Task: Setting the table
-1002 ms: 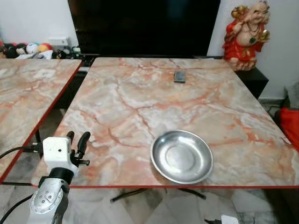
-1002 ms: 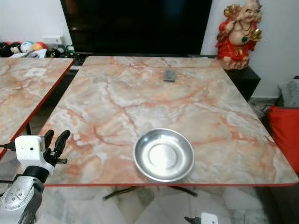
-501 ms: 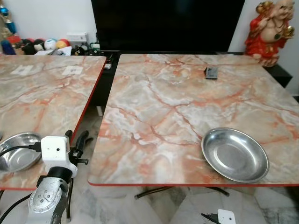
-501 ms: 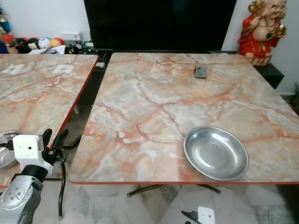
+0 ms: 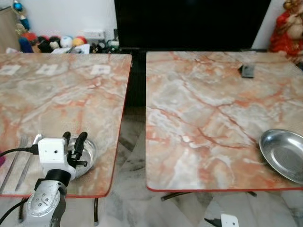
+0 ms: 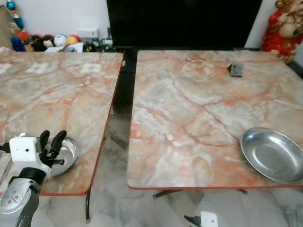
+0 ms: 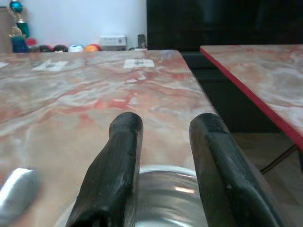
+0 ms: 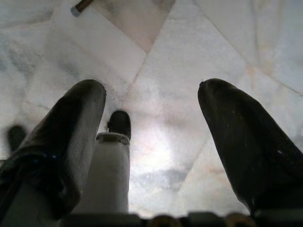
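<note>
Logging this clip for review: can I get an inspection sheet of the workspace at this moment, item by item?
Surface: two marble-pattern tables with red edging, left table and right table, a gap between them.
Job's things: steel plate near the right table's front edge; a second steel dish and cutlery at the left table's front.
Clutter: small dark object far on the right table; paper cards on the left table.
Grippers: left gripper open, raised before the dish; right gripper open, hanging over the floor.
Cables: black cable at the left wrist.
Surroundings: dark screen, red figurine, toys, marble floor.
</note>
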